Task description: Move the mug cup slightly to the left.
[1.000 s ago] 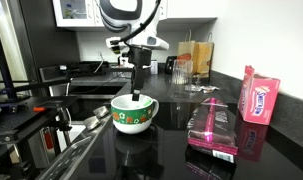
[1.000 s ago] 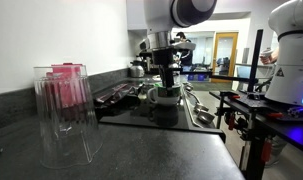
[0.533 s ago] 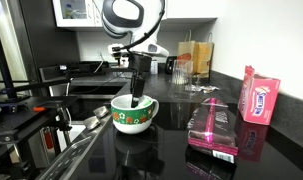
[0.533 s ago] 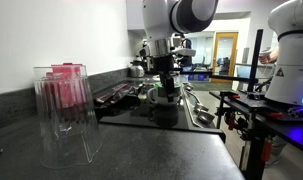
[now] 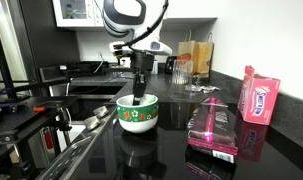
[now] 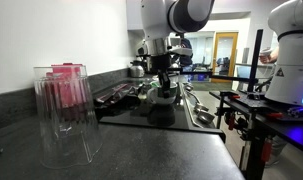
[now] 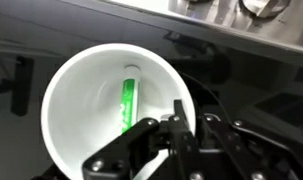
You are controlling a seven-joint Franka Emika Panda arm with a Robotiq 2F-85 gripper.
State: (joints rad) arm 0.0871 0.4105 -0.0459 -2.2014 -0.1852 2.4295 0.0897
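Observation:
The mug cup [image 5: 138, 119] is a wide white bowl-like cup with a green rim and a green-and-red pattern, standing on the black counter. In both exterior views my gripper [image 5: 140, 98] comes straight down onto its rim; the mug cup [image 6: 163, 97] shows small beneath the gripper [image 6: 164, 88]. In the wrist view the mug cup [image 7: 91, 110] fills the left half, white inside with a green marker. The gripper [image 7: 179, 128] is shut on its right wall, one finger inside and one outside.
A pink box [image 5: 259, 100] and a pink wrapped pack [image 5: 213, 128] lie on the counter to one side. An upturned clear glass jar [image 6: 66, 115] stands close to the camera. Light brown things stand at the back wall. The counter edge [image 5: 91, 135] runs beside the mug.
The jaws went from open to shut on the mug's wall. The mug has shifted a little toward the pink box in one exterior view.

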